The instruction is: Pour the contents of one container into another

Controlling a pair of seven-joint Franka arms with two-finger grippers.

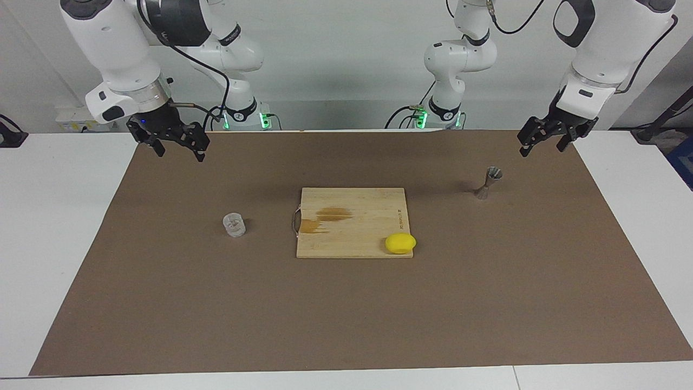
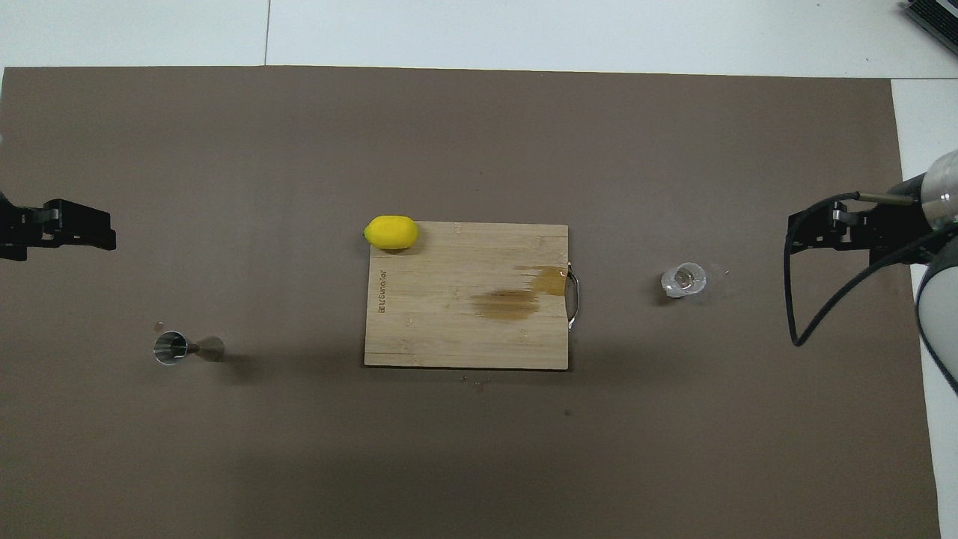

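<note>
The small clear glass cup (image 1: 234, 225) (image 2: 683, 279) stands upright on the brown mat toward the right arm's end, beside the cutting board. The grey metal hourglass jigger (image 1: 490, 183) (image 2: 176, 348) stands upright toward the left arm's end, a little nearer to the robots than the cup. My right gripper (image 1: 180, 151) (image 2: 797, 232) hangs open over the mat's edge at its own end, apart from the cup and holding nothing. My left gripper (image 1: 543, 147) (image 2: 105, 230) hangs open over the mat at the other end, above and apart from the jigger, also holding nothing.
A wooden cutting board (image 1: 352, 227) (image 2: 464, 329) with a wet brown stain and a wire handle lies mid-table between cup and jigger. A yellow lemon (image 1: 400, 243) (image 2: 391, 232) rests at the board's corner farthest from the robots. The brown mat (image 1: 346, 314) covers the white table.
</note>
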